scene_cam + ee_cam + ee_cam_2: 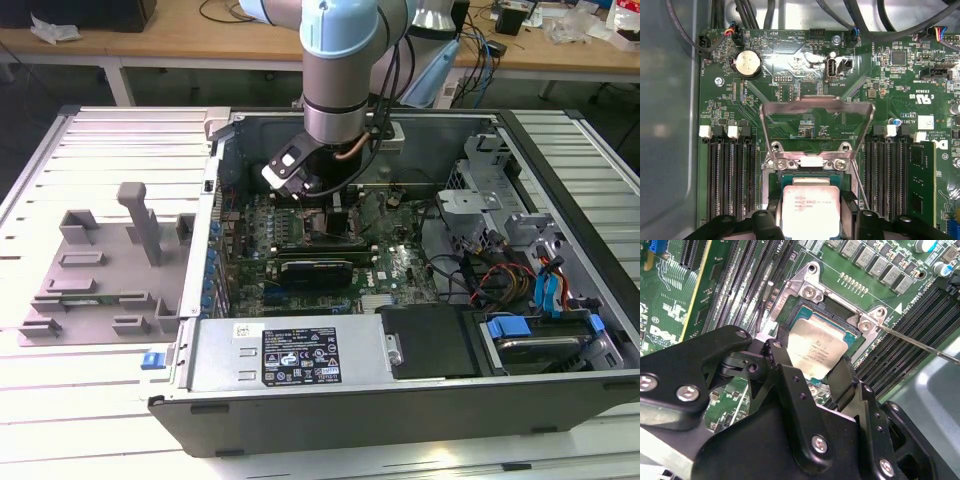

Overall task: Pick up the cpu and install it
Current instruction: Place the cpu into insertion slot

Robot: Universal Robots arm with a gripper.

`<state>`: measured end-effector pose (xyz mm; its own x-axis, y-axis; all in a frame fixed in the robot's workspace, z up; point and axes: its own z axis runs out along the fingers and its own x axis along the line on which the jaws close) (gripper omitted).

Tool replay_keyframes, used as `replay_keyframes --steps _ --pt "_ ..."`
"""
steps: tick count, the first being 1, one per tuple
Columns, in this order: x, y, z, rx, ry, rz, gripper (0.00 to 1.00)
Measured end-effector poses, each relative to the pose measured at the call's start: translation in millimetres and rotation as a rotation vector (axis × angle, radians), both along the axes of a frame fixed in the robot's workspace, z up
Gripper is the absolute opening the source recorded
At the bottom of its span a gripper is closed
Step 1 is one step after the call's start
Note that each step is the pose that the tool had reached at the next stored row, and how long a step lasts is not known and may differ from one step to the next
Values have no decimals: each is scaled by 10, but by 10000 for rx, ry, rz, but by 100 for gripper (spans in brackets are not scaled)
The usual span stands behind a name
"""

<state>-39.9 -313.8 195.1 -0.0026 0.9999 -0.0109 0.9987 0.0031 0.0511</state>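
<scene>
Silvery-white on top, the small flat square cpu (817,350) sat pinched between the black gripper's (812,360) two fingers (782,365), which were closed to the chip's width against opposite edges. In both wrist views it lay right over the black-framed square socket (837,302) on the green motherboard (790,65), inside the open grey computer case (560,330). Whether it already touched the socket bed I could not tell. The hinged silver metal retention frame (815,105) stood swung open just beyond it. By my reading the pick-up was done and the installing step was in hand. Seating would call for the chip's edges kept square to the socket, a level, gentle descent, and release only once it lay flat.
</scene>
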Motion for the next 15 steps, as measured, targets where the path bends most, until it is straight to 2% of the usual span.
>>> replay_keyframes --steps 1,2,9,12,15 --pt "0 2 -3 11 -2 0 55" --pt "0 1 -2 8 0 0 62" --pt "-1 1 30 1 6 0 62" --pt "0 2 75 4 4 -1 62" --pt "0 2 78 3 4 0 62"
